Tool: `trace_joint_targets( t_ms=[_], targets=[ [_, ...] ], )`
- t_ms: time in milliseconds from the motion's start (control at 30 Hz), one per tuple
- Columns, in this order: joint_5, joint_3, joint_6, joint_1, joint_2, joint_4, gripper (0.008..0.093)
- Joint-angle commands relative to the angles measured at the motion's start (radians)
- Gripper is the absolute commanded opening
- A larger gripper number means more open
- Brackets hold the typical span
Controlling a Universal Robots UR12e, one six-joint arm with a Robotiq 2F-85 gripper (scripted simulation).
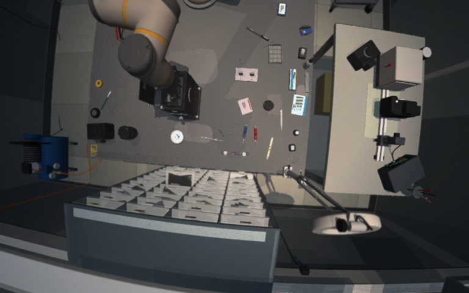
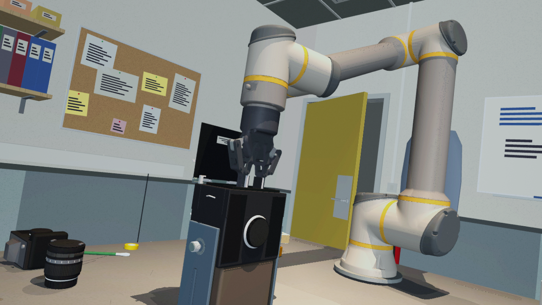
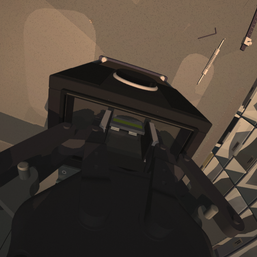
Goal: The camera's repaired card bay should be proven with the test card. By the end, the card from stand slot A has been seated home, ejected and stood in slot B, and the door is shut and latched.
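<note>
The test card (image 3: 126, 124), grey with a green-yellow stripe, sits down inside the open top bay of the black camera body (image 2: 238, 227), and I grip it between my fingers. My gripper (image 3: 127, 128) reaches straight down into the bay, fingertips below the rim (image 2: 253, 182). The camera stands upright on a brown block near the bench's left-centre (image 1: 180, 95), with a round lens cap (image 2: 257, 231) on its front. The bay door (image 2: 216, 151) is swung up and open behind the gripper. The card stand is hidden from me.
A drawer cabinet of small compartments (image 1: 183, 197) lies along the bench's near edge. A spare camera (image 2: 26, 248) and lens (image 2: 63, 263) stand at the left. A blue-grey panel with a knob (image 2: 197, 261) leans by the camera body. Small tools are scattered to the right (image 1: 256, 133).
</note>
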Motion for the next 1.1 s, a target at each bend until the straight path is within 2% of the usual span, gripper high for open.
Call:
trace_joint_targets(
  t_ms=[0,267,1067],
  targets=[
    [0.001,0.002,0.000,0.000,0.001,0.001,0.0080],
    [0.001,0.003,0.000,0.000,0.001,0.000,0.0090],
    [0.001,0.003,0.000,0.000,0.001,0.000,0.0570]
  ],
)
